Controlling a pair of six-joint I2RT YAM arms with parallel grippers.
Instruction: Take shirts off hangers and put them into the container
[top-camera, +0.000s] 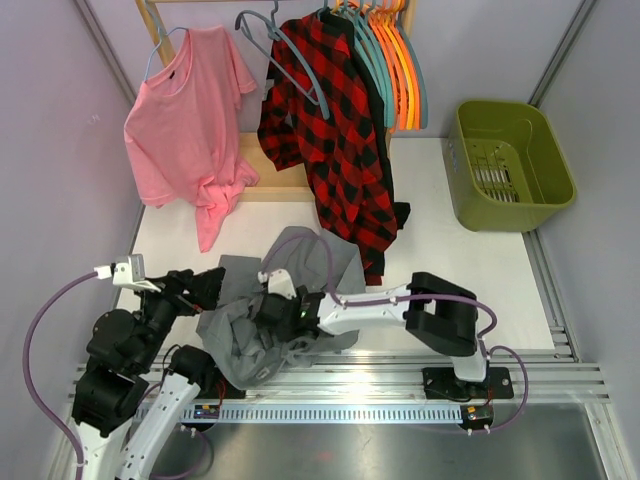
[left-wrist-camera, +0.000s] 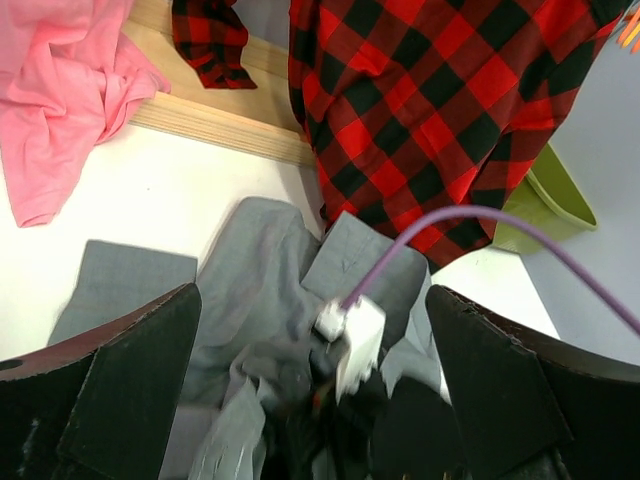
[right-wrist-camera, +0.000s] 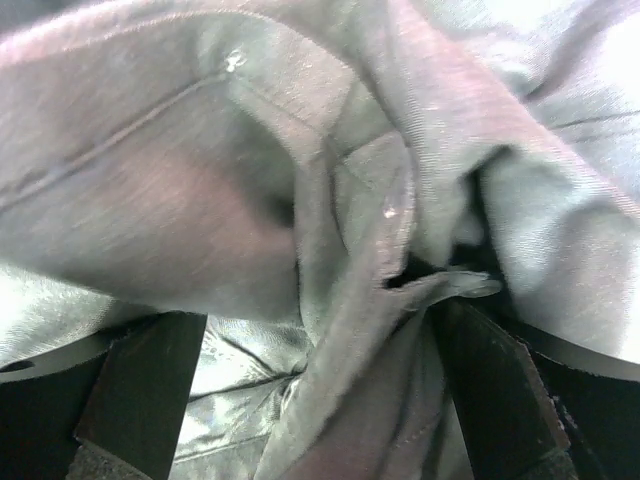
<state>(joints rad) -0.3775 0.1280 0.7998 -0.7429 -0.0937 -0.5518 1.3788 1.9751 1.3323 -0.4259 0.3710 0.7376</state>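
**Grey shirt down, not yet gripped**

I judged the step to be gathering the grey shirt (top-camera: 330, 265) off the desk (top-camera: 470, 280) for the container (top-camera: 552, 150), which stood well apart from the shirt, beyond it and to its right. My right claw (right-wrist-camera: 320, 400) was sunk in the shirt's folds, jaws wide, with cloth bunched between them but nothing pinched. My left claw (top-camera: 205, 285), equally wide, hovered at the shirt's left edge with its forearm high. Next I'd need to close on a thick fold and then lift clear.
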